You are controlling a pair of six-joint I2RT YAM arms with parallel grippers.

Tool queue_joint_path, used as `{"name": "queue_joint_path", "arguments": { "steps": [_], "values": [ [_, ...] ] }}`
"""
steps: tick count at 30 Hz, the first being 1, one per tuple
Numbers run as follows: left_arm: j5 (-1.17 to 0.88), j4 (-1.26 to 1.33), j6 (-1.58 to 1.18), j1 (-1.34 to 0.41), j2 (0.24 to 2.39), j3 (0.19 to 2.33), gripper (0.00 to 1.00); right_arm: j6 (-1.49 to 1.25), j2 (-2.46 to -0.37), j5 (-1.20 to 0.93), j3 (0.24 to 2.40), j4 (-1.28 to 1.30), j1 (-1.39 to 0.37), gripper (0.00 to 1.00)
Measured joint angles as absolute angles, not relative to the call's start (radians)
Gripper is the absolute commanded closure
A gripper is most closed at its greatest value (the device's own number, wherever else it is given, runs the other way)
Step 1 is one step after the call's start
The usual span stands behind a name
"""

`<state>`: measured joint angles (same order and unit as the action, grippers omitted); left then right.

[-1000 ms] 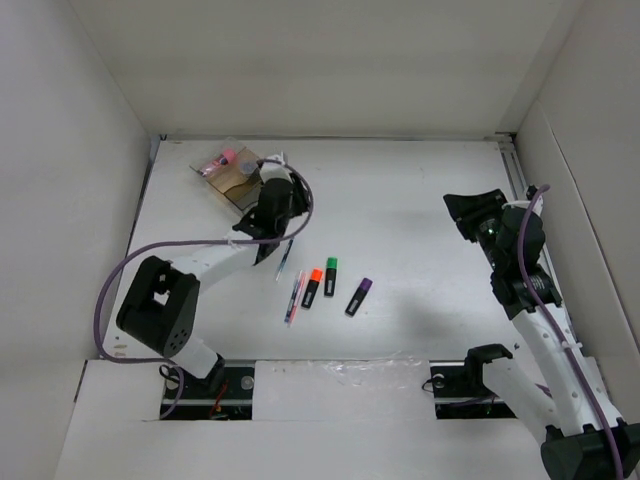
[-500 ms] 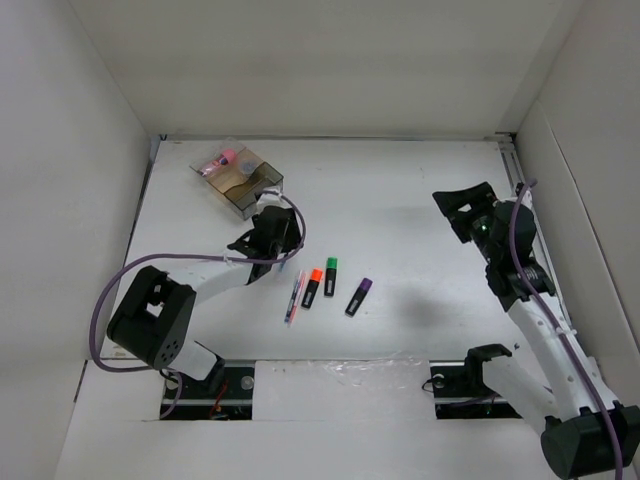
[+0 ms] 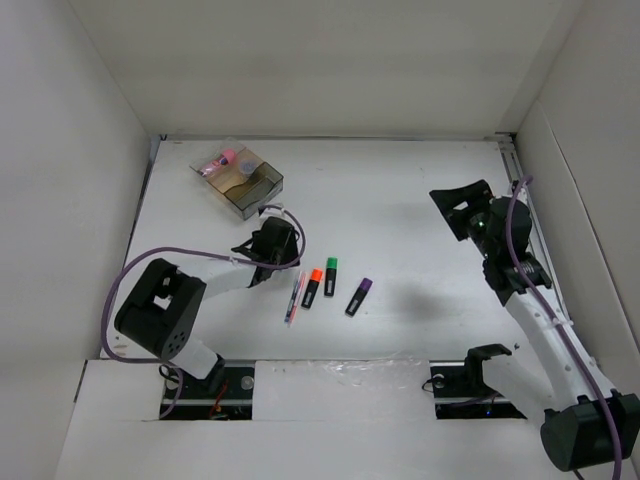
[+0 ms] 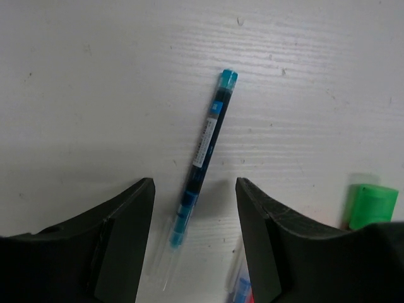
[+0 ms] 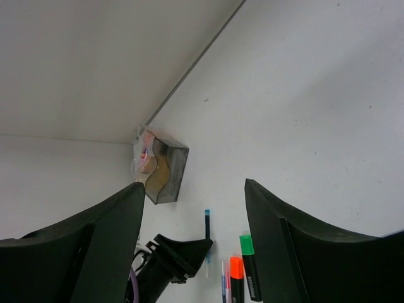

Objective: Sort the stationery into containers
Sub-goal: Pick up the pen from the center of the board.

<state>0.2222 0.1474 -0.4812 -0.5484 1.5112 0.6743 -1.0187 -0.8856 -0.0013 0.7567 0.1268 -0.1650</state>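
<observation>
Top view: the box [image 3: 240,182] sits upper left on the bench [image 3: 420,190], with the bottle [image 3: 224,160] seemingly inside its upper-left corner, so that piece looks sorted. The pink pen [image 3: 294,298], orange marker [image 3: 312,286], green marker [image 3: 330,274] and purple marker [image 3: 358,296] lie in a row at lower centre, unsorted. The left arm [image 3: 270,243] crouches low just upper left of that row, probably lined up for a pick. A second ago it was higher in the frame, against the box. The right arm [image 3: 465,210] hangs at centre right, clear of everything, and has drifted slightly left

Left wrist view: the left jaws are released and straddle the lower end of the blue pen [image 4: 203,148], which lies flat at centre frame and untouched

Right wrist view: the right jaws are released and empty, held high, perhaps to keep out of the way
</observation>
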Motion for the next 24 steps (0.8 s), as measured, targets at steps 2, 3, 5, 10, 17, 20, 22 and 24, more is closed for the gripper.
{"name": "queue_joint_path", "arguments": {
  "steps": [2,3,5,10,17,20,22,24],
  "values": [
    [0.223,0.142,-0.48,-0.548,1.526,0.684,0.51,-1.021,-0.886,-0.004,0.76,0.121,-0.165,0.3],
    [0.223,0.141,-0.48,-0.548,1.532,0.69,0.53,-1.022,-0.885,-0.005,0.762,0.118,-0.165,0.3],
    [0.223,0.14,-0.479,-0.548,1.539,0.697,0.56,-1.024,-0.885,-0.008,0.764,0.115,-0.165,0.31],
    [0.239,0.109,-0.477,-0.552,1.571,0.733,0.81,-1.024,-0.877,-0.008,0.763,0.099,-0.165,0.31],
    [0.278,0.074,-0.472,-0.579,1.602,0.775,0.98,-1.024,-0.833,-0.001,0.738,0.092,-0.165,0.31],
    [0.279,0.057,-0.472,-0.579,1.596,0.778,0.99,-1.024,-0.822,0.0,0.736,0.091,-0.165,0.31],
    [0.278,0.032,-0.473,-0.579,1.588,0.799,0.99,-1.024,-0.815,0.001,0.736,0.088,-0.165,0.31],
    [0.277,0.012,-0.474,-0.579,1.581,0.85,0.99,-1.024,-0.812,-0.001,0.736,0.087,-0.165,0.31]
  ]
}}
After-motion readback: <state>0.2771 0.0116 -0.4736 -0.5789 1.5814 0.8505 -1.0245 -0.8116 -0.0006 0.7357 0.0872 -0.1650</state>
